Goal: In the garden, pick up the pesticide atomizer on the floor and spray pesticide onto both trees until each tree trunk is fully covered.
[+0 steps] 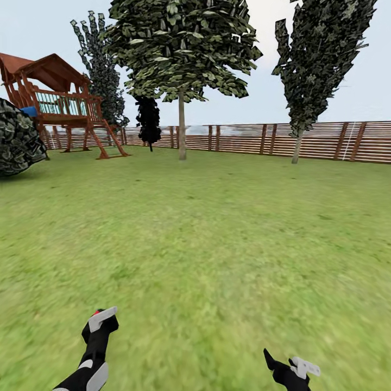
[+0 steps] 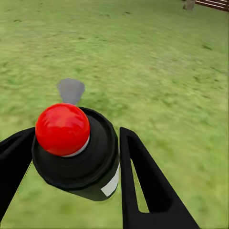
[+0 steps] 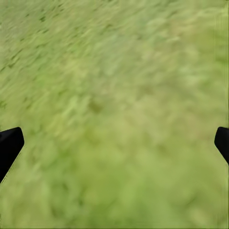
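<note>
Pesticide atomizer (image 2: 76,152) sits clamped between the left gripper (image 2: 71,181) fingers

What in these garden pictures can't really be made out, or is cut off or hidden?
- Pesticide atomizer: in the left wrist view its lower body is hidden by its own cap and the left gripper.
- Right gripper: in the right wrist view only two dark tips show at the edges.
- Playset: in the head view, partly hidden by a dark bush.
- Tree crowns: cut off by the top edge.
</note>
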